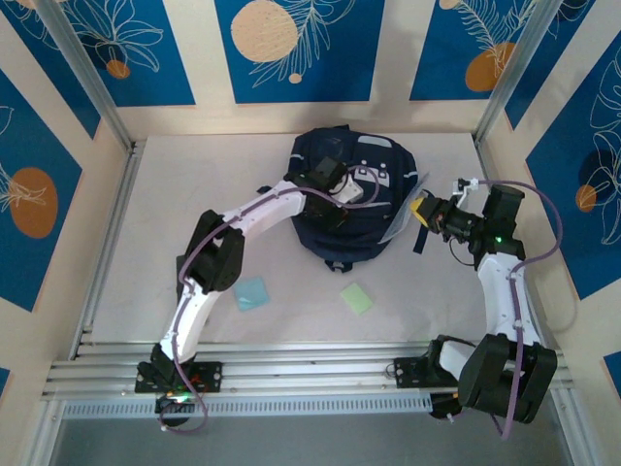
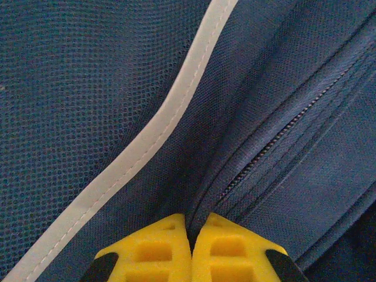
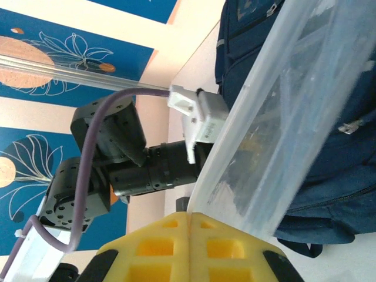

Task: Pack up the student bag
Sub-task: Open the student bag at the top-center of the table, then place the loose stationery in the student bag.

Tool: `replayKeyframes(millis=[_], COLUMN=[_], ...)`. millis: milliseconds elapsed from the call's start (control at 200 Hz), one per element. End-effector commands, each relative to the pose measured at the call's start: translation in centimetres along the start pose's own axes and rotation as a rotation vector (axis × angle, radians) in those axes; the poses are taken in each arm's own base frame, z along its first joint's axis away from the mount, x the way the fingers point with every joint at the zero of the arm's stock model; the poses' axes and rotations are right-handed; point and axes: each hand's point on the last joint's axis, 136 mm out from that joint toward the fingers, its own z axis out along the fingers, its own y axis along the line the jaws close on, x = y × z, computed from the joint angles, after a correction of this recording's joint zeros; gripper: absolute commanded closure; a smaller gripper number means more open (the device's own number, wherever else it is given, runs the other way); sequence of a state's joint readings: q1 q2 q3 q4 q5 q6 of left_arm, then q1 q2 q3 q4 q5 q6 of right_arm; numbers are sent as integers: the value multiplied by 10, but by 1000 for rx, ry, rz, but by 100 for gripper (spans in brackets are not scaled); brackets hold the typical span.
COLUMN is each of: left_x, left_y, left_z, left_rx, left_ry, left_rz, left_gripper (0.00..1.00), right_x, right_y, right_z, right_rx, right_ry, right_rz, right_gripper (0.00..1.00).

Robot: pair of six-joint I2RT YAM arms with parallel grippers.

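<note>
Pale, matte table [image 1: 194,194] under me, bare across most of its left side. Walls all round it are cream with deep blue panels [image 1: 291,49], white leaf outlines drawn across them and soft orange discs [image 1: 264,29]. A slanted aluminium post [image 1: 85,73] stands in the far left corner, and ribbed metal rails [image 1: 310,374] run along the near edge where my bases are bolted.

The student bag [image 1: 361,236] lies at the far middle of the table, close to the back wall. Nearer me, on open table, there's a light blue pad [image 1: 250,293] to the left and a green pad [image 1: 356,298] to the right, well apart from each other and short of the bag.

My left claw [image 2: 189,218] is down on the bag, yellow tips together, pressed into the navy mesh right where a fold runs beside the zip [image 2: 276,138], with a light stripe [image 2: 153,138] slanting past on the left. Whether any cloth is nipped between the tips, I can't tell.

My right claw [image 3: 189,216] sits just off the bag's right side, tips clamped on the edge of a clear plastic sleeve [image 3: 294,100] that leans across toward the bag.
</note>
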State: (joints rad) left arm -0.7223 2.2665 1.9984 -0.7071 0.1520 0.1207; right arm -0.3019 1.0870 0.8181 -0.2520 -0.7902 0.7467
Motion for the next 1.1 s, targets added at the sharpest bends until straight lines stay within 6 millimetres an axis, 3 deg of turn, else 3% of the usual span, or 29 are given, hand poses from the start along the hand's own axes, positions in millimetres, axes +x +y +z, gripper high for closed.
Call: replayKeyframes(millis=[0, 225, 440, 610, 780, 900, 1095], left_x=[-38, -67, -102, -126, -128, -128, -133], left_y=[-15, -44, -42, -38, -24, -15, -11], left_z=[-64, -93, -106, -114, -112, -118, -129], left_rx=[148, 353, 436, 468, 441, 419, 417], left_ry=[-134, -191, -267, -327, -342, -356, -386], left_rz=[-210, -370, -509, -553, -586, -593, -590], left_gripper=[100, 100, 100, 100, 100, 100, 100], right_x=[-6, -9, -6, -1, 6, 9, 24], right_y=[12, 13, 18, 26, 37, 19, -51], right_z=[-8, -9, -5, 24, 67, 84, 93], right_rx=[6, 7, -8, -52, -90, -92, 6], right_ry=[-25, -33, -21, 13, 85, 103, 123], right_rz=[-47, -32, -17, -16, -27, 6, 109], right_gripper=[100, 100, 100, 100, 100, 100, 100])
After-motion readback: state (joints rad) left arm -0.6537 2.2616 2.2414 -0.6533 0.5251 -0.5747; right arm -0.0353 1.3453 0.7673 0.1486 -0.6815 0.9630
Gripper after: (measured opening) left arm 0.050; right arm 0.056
